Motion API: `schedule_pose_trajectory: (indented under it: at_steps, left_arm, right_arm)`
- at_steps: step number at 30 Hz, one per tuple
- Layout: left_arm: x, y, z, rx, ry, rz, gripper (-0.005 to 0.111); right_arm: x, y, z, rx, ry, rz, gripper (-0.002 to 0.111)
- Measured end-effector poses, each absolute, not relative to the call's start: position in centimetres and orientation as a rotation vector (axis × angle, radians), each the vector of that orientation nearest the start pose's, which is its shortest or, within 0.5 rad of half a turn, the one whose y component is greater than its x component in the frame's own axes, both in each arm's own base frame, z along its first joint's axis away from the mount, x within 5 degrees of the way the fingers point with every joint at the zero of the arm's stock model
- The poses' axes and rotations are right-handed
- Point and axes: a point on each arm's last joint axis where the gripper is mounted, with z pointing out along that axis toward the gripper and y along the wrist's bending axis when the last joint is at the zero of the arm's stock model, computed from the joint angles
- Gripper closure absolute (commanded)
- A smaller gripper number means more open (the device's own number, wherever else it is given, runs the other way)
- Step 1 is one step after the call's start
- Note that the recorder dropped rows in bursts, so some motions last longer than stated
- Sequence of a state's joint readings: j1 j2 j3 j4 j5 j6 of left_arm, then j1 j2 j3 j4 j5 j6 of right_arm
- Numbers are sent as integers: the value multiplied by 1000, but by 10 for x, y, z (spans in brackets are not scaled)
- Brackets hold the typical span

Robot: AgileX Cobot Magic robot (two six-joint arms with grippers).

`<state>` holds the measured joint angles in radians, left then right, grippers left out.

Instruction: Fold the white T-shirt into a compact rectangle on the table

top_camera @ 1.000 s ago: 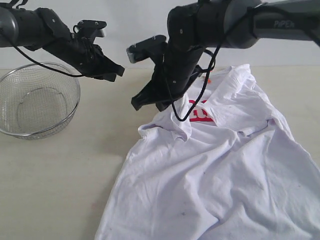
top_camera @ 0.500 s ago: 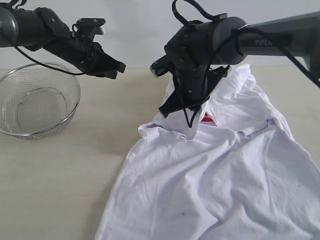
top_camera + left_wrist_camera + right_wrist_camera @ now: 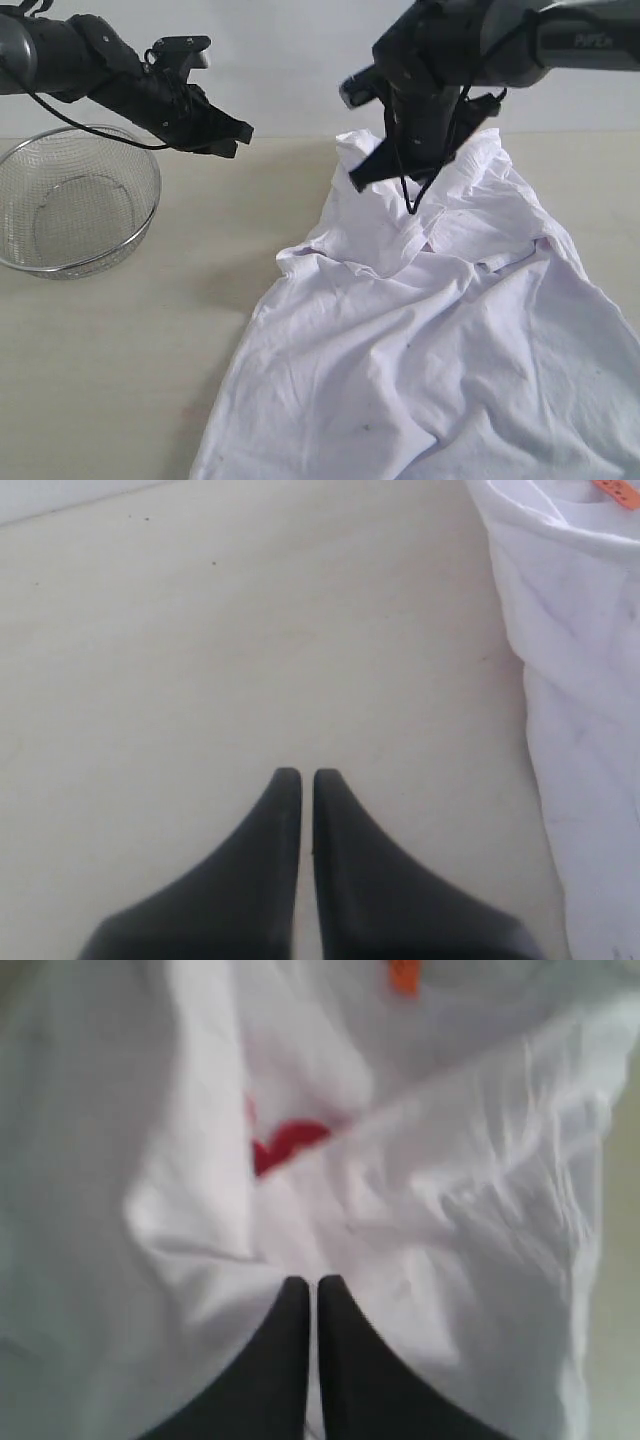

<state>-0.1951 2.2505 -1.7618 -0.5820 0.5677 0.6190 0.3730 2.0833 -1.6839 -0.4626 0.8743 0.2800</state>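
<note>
The white T-shirt (image 3: pixel 440 340) lies rumpled on the tabletop (image 3: pixel 120 360), long axis running from near hem to far collar, and my right fingers (image 3: pixel 362 178) hang over that far end, closed to a sliver on what I judge is a lifted pinch of cloth. A fold hides all but a red scrap of lettering (image 3: pixel 285 1145), unreadable like the orange neck tag (image 3: pixel 403 975); my right arm (image 3: pixel 590 40) shows "PIPE". My left fingers (image 3: pixel 238 133), the farther pair, sit closed and empty over bare tabletop

Left gripper (image 3: pixel 300 776) and right gripper (image 3: pixel 303 1282) hover, jaws together.
</note>
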Motion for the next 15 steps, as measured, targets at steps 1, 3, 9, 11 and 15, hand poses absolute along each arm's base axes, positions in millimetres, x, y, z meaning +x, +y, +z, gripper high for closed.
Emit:
schedule_pose_trajectory:
  at_steps: [1,3,9,11,15]
  left_arm:
    - [487,-124,173,500,2397,-409,102]
    - [487,-124,173,492,2398,-421,102]
    - [481,-138,172,564,2408,-450,102]
    - [478,-144,172,583,2410,-460,102]
    - [477,-148,172,595,2414,-471,102]
  right_arm:
    - [433,143,224,-463,2557,-290,109]
    - [431,157,237,-522,2491,-141,109]
    - [441,174,214,-556,2439,1,109]
    - [447,177,205,-551,2411,25,109]
    - [458,179,198,-523,2340,66,109]
